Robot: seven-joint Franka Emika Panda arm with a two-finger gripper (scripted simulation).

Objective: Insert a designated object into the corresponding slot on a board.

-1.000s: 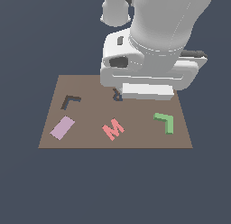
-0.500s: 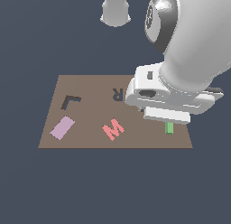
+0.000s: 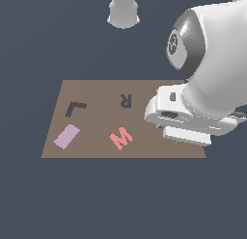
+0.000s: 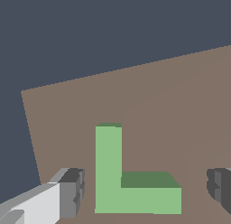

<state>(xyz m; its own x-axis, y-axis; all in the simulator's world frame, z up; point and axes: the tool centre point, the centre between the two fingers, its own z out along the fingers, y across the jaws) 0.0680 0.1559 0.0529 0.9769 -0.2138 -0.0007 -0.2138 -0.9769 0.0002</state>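
Observation:
The green L-shaped block [image 4: 131, 187] lies flat on the brown board [image 3: 96, 151] near its corner at the exterior view's right. In the exterior view only a green sliver [image 3: 180, 142] shows under my hand. My gripper [image 4: 145, 188] is open and straddles the block, with one finger [image 4: 72, 192] on each side, both apart from it. In the exterior view the hand [image 3: 183, 118] hangs low over that corner and hides its fingertips. The dark L-shaped slot [image 3: 75, 108] is at the board's far side, toward the exterior view's left.
A dark R-shaped recess [image 3: 125, 100] is at the board's back middle. A pink M [image 3: 120, 137] lies at the front middle and a lilac rectangle [image 3: 66, 136] at the front left. The robot's base [image 3: 124, 10] stands behind the board.
The arm has swung from the board's back middle to the exterior view's right and come down over the green L, which is now almost hidden under the hand.

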